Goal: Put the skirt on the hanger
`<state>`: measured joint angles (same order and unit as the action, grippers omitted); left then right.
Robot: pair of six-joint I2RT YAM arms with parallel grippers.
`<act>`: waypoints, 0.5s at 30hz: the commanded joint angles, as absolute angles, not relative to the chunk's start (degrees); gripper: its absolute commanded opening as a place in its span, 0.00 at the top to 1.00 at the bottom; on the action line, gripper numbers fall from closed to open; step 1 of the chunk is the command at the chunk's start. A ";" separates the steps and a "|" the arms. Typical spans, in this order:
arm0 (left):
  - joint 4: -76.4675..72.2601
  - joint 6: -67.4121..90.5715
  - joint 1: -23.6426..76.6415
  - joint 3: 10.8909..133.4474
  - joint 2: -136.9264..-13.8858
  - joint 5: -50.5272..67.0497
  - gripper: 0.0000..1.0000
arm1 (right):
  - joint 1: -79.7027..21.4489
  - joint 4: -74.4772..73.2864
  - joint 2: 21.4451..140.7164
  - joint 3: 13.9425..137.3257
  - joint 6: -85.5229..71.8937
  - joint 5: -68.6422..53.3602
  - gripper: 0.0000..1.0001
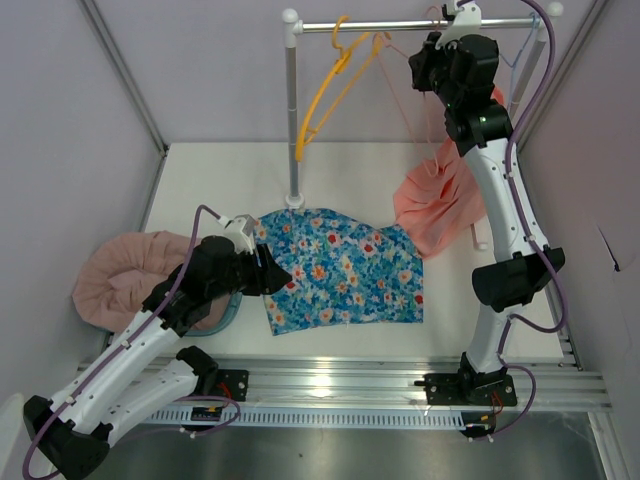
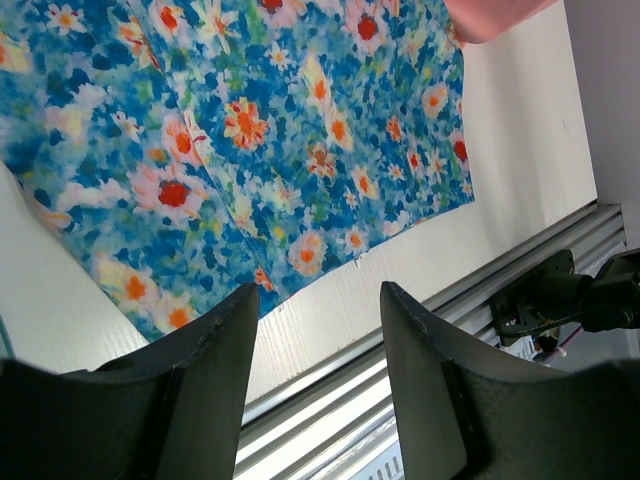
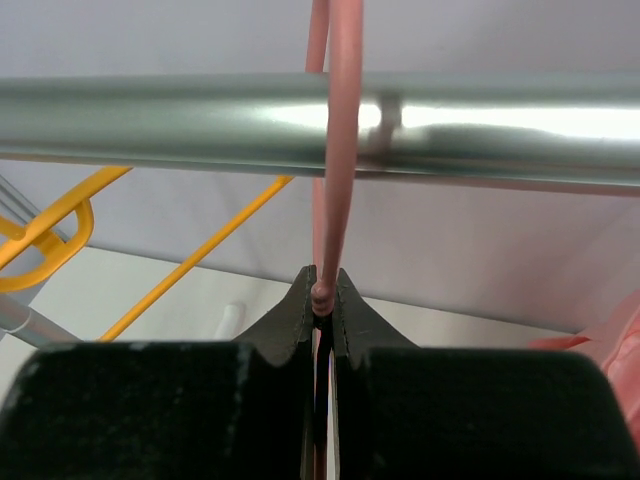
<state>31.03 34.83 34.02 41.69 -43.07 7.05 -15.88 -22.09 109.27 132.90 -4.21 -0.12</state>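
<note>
Pink skirt (image 1: 435, 205) hanging; right gripper (image 3: 321, 290) clamped on pink hanger (image 3: 340, 150) hook; left gripper (image 2: 320, 300) apart over floral cloth (image 2: 260, 130).

Pale lilac walls (image 1: 60, 120) close in a white table (image 1: 220, 170) on three sides, a silver rail (image 1: 330, 380) along its near edge, all under soft, even light.

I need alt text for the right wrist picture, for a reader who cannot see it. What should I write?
Two black fingers are shut on the thin pink hook of a hanger, which curves up over a horizontal metal rail. A yellow hanger shows at the lower left, below the rail.
</note>
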 commanded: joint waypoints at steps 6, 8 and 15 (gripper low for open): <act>29.79 33.05 34.19 44.56 -43.07 6.77 0.42 | -15.38 -15.65 99.41 125.25 -2.46 2.55 1.00; 29.88 32.96 34.19 44.73 -43.07 6.50 0.43 | -15.29 -14.94 98.62 124.19 -2.37 3.16 1.00; 29.36 33.40 34.19 44.82 -43.33 6.50 0.42 | -15.12 -20.29 100.28 129.28 -2.81 4.22 1.00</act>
